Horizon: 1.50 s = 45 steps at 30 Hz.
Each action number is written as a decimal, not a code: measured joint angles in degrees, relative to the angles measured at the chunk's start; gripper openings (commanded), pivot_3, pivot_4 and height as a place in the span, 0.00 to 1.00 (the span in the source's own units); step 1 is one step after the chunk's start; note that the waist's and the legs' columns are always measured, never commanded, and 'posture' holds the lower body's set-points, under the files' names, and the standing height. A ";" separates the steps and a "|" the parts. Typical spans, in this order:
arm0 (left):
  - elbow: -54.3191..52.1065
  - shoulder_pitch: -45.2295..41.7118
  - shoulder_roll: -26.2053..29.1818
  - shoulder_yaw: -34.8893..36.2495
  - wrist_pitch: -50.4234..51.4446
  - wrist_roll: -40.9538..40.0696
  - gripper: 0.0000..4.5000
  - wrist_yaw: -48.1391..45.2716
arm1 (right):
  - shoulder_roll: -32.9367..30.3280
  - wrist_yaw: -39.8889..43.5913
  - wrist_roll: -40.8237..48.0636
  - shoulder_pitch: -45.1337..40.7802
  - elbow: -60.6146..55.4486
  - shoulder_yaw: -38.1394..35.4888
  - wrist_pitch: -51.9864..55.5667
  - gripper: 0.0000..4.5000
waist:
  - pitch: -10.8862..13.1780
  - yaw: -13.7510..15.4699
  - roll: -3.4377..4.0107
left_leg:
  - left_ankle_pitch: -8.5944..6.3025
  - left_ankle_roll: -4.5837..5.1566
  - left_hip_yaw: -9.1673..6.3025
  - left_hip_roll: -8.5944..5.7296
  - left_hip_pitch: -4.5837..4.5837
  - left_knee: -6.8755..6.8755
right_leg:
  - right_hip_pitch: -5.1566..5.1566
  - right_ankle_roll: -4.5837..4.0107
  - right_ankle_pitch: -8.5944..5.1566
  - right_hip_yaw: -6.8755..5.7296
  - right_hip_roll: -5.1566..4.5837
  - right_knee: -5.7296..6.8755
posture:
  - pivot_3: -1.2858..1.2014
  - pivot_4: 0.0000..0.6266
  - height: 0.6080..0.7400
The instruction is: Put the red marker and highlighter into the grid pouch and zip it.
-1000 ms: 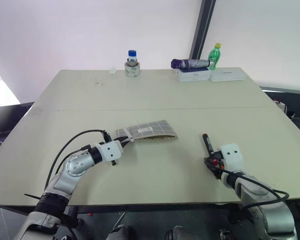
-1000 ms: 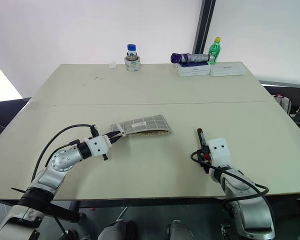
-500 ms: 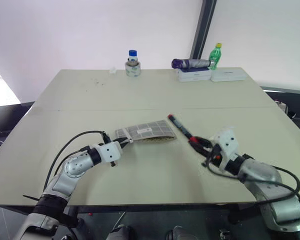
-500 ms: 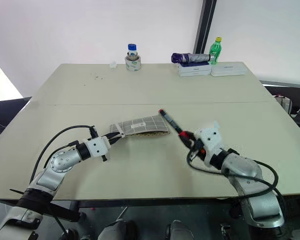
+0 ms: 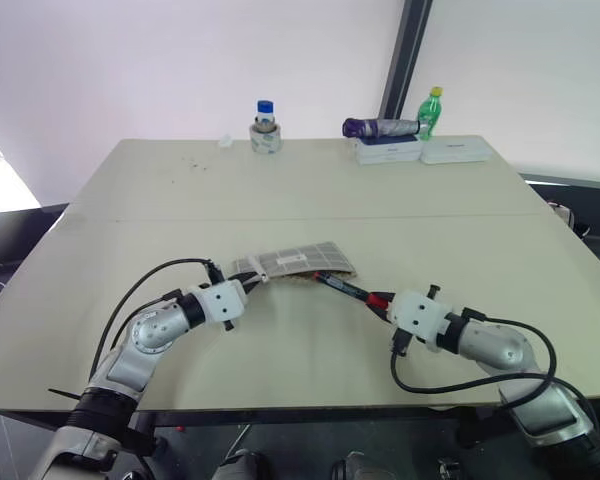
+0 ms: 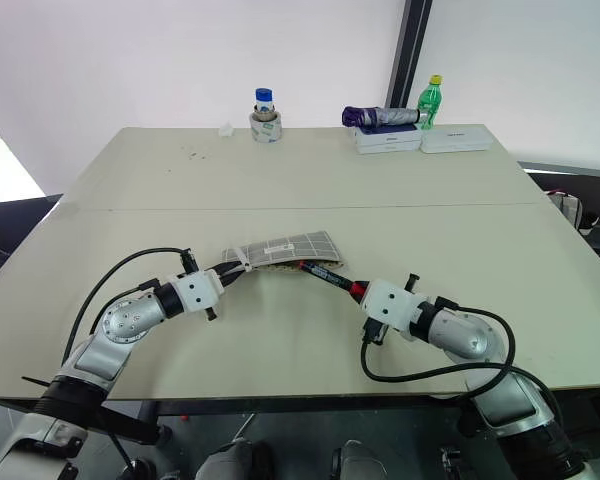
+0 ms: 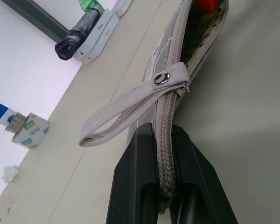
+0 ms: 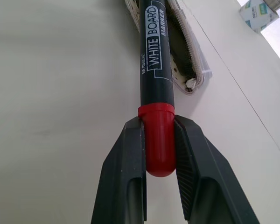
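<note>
The grid pouch (image 5: 298,260) lies at the middle of the table (image 5: 280,190), its zipper mouth gaping toward the front edge. My left gripper (image 5: 246,284) is shut on the pouch's left end, pinching the zipper edge (image 7: 164,154) just behind the white strap (image 7: 126,109). To the pouch's right, my right gripper (image 5: 383,301) is shut on the red cap end of the red marker (image 8: 152,51). The marker lies nearly level and points left, its far tip (image 5: 318,278) at the pouch's open mouth (image 8: 189,63). A red end (image 7: 207,4) shows inside that mouth. The highlighter is hidden.
At the table's far edge stand a blue-capped bottle (image 5: 265,126) on a tape roll, a folded purple umbrella (image 5: 380,127) on a white box (image 5: 388,150), a green bottle (image 5: 433,108) and another white box (image 5: 454,150). A white scrap (image 5: 224,142) lies at the far left.
My right gripper has rolled and swung left with the marker. The marker turned from pointing away to pointing left and came down to the pouch's mouth. The left gripper kept still.
</note>
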 measured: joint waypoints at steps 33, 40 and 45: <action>-5.61 -0.19 0.11 -2.10 3.31 1.10 0.00 -3.59 | 2.09 8.23 1.30 -12.01 5.78 5.57 -13.26 0.85 | 0.00 0.03 0.00 | 0.20 -0.32 0.05 0.01 0.01 0.04 | 0.01 0.00 0.00 0.00 0.02 0.07 | 0.52 0.24 1.00; -3.95 -1.14 -0.34 -2.12 3.21 0.61 0.00 -3.53 | 3.34 12.01 18.56 -12.01 -0.48 0.08 -2.73 0.85 | 0.00 -0.30 0.00 | 0.19 -0.31 0.00 0.05 0.05 0.08 | 0.02 -0.03 0.03 0.00 0.04 0.13 | 0.52 0.24 1.00; -3.29 -2.28 -0.54 -2.85 1.99 1.99 0.00 -3.38 | 13.48 2.64 21.54 -19.62 -0.69 0.33 15.12 0.85 | -0.01 -0.13 0.02 | 0.20 -0.32 -0.04 0.08 0.03 0.09 | -0.02 -0.06 0.04 -0.01 0.04 0.19 | 0.52 0.24 1.00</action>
